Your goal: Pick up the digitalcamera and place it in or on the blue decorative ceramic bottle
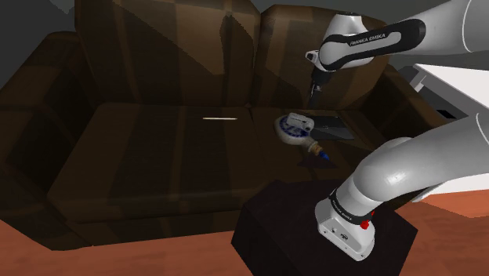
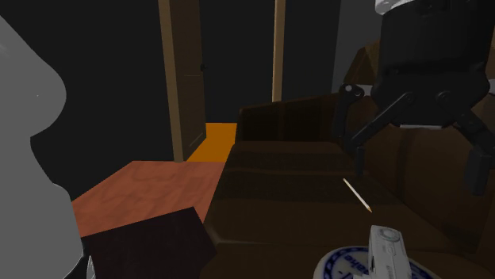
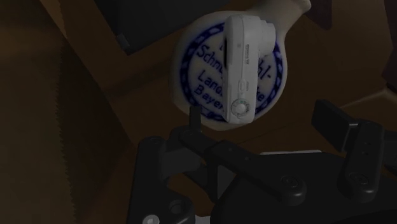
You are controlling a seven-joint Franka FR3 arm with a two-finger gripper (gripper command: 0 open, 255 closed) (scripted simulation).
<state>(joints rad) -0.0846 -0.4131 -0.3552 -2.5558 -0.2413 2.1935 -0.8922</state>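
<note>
Straight to the white digitalcamera [image 3: 245,67]: lying flat across the round face of the bottle [image 3: 191,73], touching it, balanced on top. Underneath, a white bottle ringed and lettered in blue, tipped on its side on the seat of the brown sofa [image 1: 157,149], cream neck aimed roughly toward the dark stand [image 1: 313,231].

Up above both, hanging clear with nothing in the grip: the black jaws, spread wide. In the wrist view, looking down past the two fingers [image 3: 331,121] onto digitalcamera and bottle, one finger off to each side, neither touching a thing. In the second exterior view, seen from low on the seat, the digitalcamera poking up at the bottom edge and the jaws high over it, splayed.

Coming in from the shoulder view's right, the white arm [image 1: 368,43], bent over the cushion on that side.

Just beside the bottle, on its backrest side, a dark flat slab [image 1: 338,129] lying on the cushion; cannot tell what it is. Well apart on the same seat, toward the shoulder view's left, a thin pale stick [image 1: 219,118], flat on the leather.

Below the sofa front, reddish wooden floor [image 2: 135,186]. Farther off in the second exterior view, an orange strip [image 2: 214,143] at the foot of two tan posts [image 2: 170,71].
</note>
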